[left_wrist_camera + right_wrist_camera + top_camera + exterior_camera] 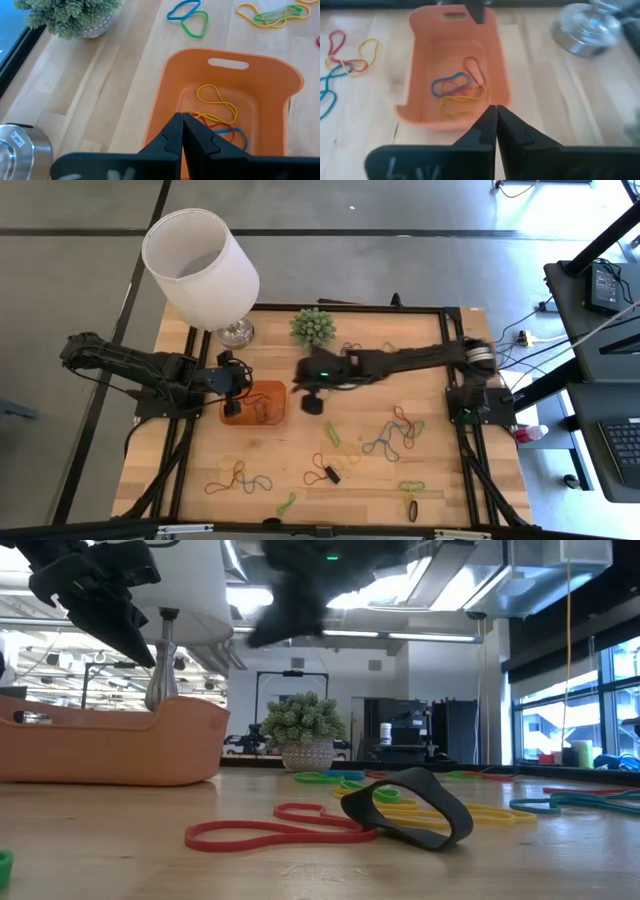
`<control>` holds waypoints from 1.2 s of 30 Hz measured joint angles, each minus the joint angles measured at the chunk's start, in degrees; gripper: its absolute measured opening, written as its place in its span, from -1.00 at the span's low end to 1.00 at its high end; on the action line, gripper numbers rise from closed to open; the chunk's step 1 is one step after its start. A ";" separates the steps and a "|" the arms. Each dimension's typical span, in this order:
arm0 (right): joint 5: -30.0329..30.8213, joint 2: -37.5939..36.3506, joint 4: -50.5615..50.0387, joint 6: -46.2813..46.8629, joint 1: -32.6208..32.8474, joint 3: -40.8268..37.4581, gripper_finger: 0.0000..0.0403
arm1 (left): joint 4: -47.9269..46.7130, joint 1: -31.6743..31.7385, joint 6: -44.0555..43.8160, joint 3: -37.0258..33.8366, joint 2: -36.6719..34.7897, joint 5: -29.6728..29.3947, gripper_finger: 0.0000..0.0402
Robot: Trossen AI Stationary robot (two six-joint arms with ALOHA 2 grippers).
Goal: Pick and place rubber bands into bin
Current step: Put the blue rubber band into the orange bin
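High view: bin [254, 402] sits on the table's left side with the left gripper [232, 386] at its edge, fingers together, right gripper [312, 402] just beside it, pinched empty; rubber bands [392, 432] scattered. Low view: a nudge could shove the bin. Wrist views: bands in the bin; an empty re-grasp likely.

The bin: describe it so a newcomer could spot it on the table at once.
Find the big white lampshade at the table's far left corner. Just in front of its metal base sits the bin, between the two grippers. It is the only orange tray there, shallow with rounded corners, holding a few rubber bands.
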 joint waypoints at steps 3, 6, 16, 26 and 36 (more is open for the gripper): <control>3.06 -8.83 7.82 3.79 1.25 -13.84 -0.98 | 0.00 0.00 0.00 0.00 0.00 0.01 -0.98; 6.55 -16.87 14.33 7.86 3.16 -26.04 -0.96 | -0.05 0.00 0.00 0.08 0.10 0.07 -0.98; 20.64 -35.46 25.72 16.07 8.77 -53.84 -0.96 | -0.06 0.72 0.03 8.49 10.34 0.40 -0.98; 22.41 -46.31 29.14 14.61 7.30 -65.54 -0.92 | 0.27 8.50 4.77 23.97 30.11 1.24 -0.98; 22.26 -48.85 28.99 12.87 7.33 -69.51 -0.92 | 0.24 15.12 10.99 41.98 50.31 3.47 -0.98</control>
